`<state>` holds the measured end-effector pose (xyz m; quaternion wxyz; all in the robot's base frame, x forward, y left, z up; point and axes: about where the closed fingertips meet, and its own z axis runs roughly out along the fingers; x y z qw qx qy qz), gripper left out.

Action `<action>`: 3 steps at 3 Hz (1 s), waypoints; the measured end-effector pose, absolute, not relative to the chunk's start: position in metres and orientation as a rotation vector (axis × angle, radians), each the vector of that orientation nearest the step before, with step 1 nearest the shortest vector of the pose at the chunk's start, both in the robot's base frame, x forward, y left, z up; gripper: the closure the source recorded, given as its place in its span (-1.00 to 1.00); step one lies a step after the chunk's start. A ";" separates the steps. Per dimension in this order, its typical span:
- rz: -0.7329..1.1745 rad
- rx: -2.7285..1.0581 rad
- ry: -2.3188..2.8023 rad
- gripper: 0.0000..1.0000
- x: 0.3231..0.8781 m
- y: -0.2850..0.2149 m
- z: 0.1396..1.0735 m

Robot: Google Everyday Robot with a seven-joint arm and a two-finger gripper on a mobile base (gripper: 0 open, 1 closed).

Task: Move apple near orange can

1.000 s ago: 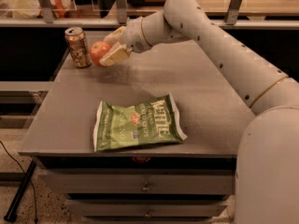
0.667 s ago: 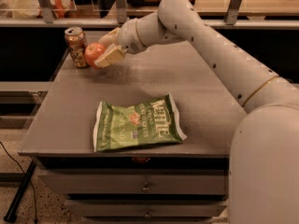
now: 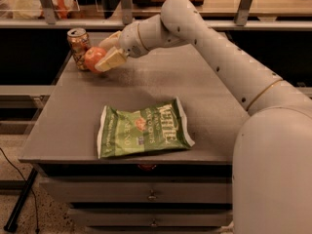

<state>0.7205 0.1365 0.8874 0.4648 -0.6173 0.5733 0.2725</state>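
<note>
**Item 1: small round red-orange apple with a paler patch** (image 3: 92, 57). You are releasing it at the far left of the flat grey bench (image 3: 204, 96), just beside the can and possibly touching it. Whether it is resting on the bench surface cannot be told. Judged handling: firm, smooth-skinned and fairly heavy for its size. It is likely to roll once let go and to bruise under a hard squeeze. Its widest part looks the soundest place to take it.

**Item 2: cream two-finger gripper** (image 3: 101, 56). It is reaching in from the right, and its jaws are releasing the apple.

**Item 3: slim orange-gold metal drink can with a silver top** (image 3: 78, 45). It is standing upright at the far left edge. Judged light and thin-walled, so a nudge is likely to tip it. Pale markings are showing, but no word is reading clearly.

**Item 4: green crinkled chip bag** (image 3: 144, 130). It is lying flat near the front edge, well apart from the apple. White lettering is reading "Kettle"; the smaller print is not legible.
</note>
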 end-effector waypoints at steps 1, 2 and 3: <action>0.684 -1.517 1.407 -0.31 0.719 0.140 0.885; 0.697 -1.517 1.406 -0.78 0.718 0.141 0.883; 0.714 -1.508 1.420 -1.00 0.714 0.142 0.877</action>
